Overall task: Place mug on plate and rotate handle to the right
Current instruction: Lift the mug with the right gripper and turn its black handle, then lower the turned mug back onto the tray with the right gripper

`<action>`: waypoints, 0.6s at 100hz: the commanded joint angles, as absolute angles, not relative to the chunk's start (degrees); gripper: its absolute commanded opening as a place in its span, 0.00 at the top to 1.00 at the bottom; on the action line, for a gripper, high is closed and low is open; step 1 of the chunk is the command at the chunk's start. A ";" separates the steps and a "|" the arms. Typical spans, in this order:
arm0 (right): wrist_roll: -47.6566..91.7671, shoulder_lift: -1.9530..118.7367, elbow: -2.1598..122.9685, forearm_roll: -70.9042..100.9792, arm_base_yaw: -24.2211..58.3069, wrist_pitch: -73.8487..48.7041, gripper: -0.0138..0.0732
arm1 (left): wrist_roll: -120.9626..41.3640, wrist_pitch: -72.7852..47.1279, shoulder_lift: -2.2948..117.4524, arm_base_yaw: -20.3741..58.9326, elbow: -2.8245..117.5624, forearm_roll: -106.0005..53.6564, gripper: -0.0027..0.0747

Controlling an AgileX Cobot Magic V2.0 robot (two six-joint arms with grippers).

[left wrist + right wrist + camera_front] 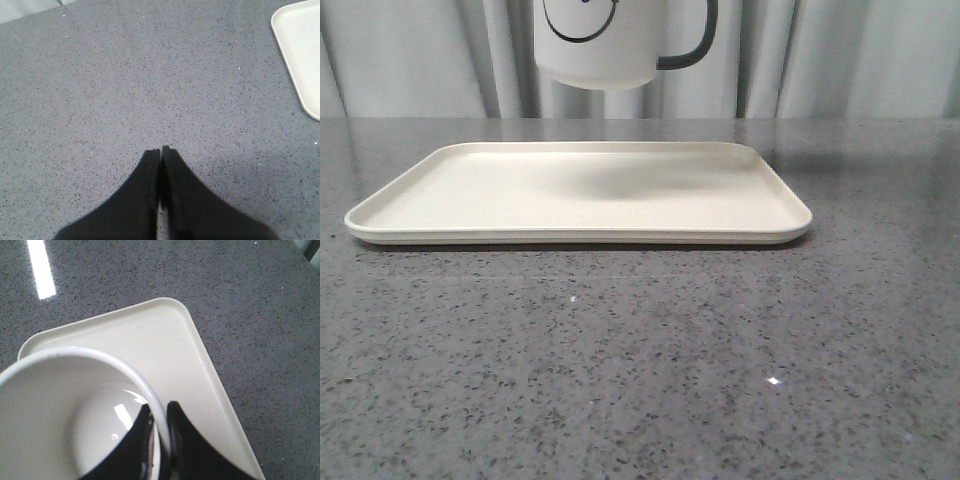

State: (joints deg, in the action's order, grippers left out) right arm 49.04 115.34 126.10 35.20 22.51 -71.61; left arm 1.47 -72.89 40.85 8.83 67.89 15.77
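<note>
Up over the plate: the mug (605, 45) hangs in the air above the plate (470, 190), not touching it, smiley face toward the front camera and its shadow on the back middle of the plate.
Handle: the black handle (692, 45) sticks out to the right in the front view, so my guess is the rotate part needs little or no fixing.
Right tool: the right tool (159, 412) is pinched on the mug's rim, one finger inside the cup, one outside, nearly closed on that thin wall.
Left tool: the left tool (160, 149) has its tips pressed together on nothing, over bare desk (125, 90) with the plate corner off to one side.
How it handles: looks like glazed ceramic, so stiff, slick and chippy, probably fairly heavy for a one-wall pinch. It could swing or slip, I'd say.
Where to grab: rim grip works for lowering; for twisting, I'd take the rim near the handle.
Plate: flat, low rim, might skid on the polished desk.
</note>
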 commanded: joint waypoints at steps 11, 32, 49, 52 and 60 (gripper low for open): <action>51.42 114.08 127.94 37.58 22.50 -76.58 0.91 | 1.93 -70.40 40.95 8.63 69.07 16.42 0.99; 54.80 114.48 127.94 37.01 23.82 -76.62 0.91 | 1.93 -70.40 40.95 8.63 69.07 16.42 0.99; 55.17 114.53 127.89 35.99 23.88 -76.62 0.91 | 1.93 -70.49 40.95 8.63 69.07 16.42 0.99; 55.17 114.53 127.89 35.52 23.88 -76.62 0.91 | 1.93 -70.49 40.95 8.63 69.07 16.42 0.99; 55.17 114.53 127.26 35.16 23.88 -76.62 0.91 | 1.93 -70.49 40.95 8.63 69.07 16.42 0.99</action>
State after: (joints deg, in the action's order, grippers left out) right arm 54.30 118.00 126.30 33.63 24.03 -71.61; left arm 1.47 -72.97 40.85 8.83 67.89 15.77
